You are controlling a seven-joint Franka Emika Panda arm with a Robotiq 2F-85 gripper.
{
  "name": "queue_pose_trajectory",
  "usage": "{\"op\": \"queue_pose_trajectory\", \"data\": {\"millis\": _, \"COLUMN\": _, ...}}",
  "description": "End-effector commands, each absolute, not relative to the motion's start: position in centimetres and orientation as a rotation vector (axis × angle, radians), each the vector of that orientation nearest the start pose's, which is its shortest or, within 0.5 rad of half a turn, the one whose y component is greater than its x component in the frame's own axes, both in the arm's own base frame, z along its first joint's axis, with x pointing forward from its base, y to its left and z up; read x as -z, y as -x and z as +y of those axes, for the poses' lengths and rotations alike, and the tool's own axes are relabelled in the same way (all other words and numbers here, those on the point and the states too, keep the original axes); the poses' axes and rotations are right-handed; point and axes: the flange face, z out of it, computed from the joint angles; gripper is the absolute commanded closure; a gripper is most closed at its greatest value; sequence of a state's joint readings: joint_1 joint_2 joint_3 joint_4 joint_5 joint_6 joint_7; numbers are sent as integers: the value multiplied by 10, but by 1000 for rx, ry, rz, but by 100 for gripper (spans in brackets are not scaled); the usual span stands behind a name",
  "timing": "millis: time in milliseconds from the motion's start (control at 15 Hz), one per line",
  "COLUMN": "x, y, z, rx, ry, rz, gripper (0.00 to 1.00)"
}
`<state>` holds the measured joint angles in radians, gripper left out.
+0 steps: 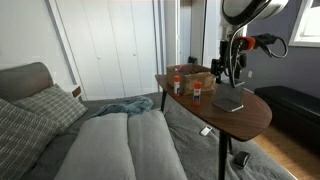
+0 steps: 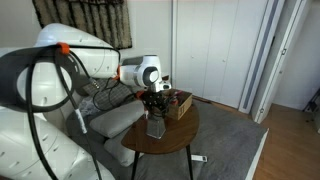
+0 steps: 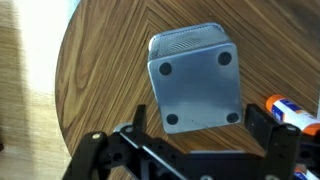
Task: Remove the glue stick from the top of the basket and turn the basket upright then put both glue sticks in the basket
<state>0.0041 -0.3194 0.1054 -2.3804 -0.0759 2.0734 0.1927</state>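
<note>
Now, in both exterior views the gripper (image 1: 232,72) hangs just above the basket (image 1: 228,100), base up on the table (image 1: 255,115). Wrist view: jaws wide, base bare, glue stick (image 3: 289,108) just beside. Drop centred, clamp the walls, miss the stick.

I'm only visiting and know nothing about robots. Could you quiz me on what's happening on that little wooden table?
1. True or false: a glue stick sits on top of the basket.
2. The gripper is: A) open, above the basket; B) shut on a glue stick; C) resting on the floor.
3. Fill in: the basket's base faces ____.

Key: 1 false, a glue stick is on the table beside it. 2 A. 3 up.
</note>
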Motion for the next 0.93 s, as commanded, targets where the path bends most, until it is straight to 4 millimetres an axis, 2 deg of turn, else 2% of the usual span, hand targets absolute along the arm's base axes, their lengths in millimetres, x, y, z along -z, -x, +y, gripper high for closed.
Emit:
{"op": "queue_pose_trajectory", "data": {"millis": 0, "x": -436, "y": -457, "z": 44, "rx": -69, "ry": 3241, "rz": 43, "gripper": 25}}
{"op": "queue_pose_trajectory", "data": {"millis": 133, "x": -431, "y": -457, "z": 42, "rx": -128, "ry": 3243, "rz": 34, "gripper": 34}}
{"op": "queue_pose_trajectory", "data": {"millis": 200, "x": -431, "y": -456, "z": 39, "rx": -162, "ry": 3241, "rz": 36, "gripper": 41}}
{"op": "queue_pose_trajectory", "data": {"millis": 267, "x": -435, "y": -454, "z": 37, "rx": -174, "ry": 3236, "rz": 33, "gripper": 44}}
{"op": "queue_pose_trajectory", "data": {"millis": 533, "x": -447, "y": -438, "z": 26, "rx": -170, "ry": 3231, "rz": -12, "gripper": 44}}
{"op": "queue_pose_trajectory", "data": {"millis": 867, "x": -468, "y": -421, "z": 12, "rx": 179, "ry": 3198, "rz": -207, "gripper": 44}}
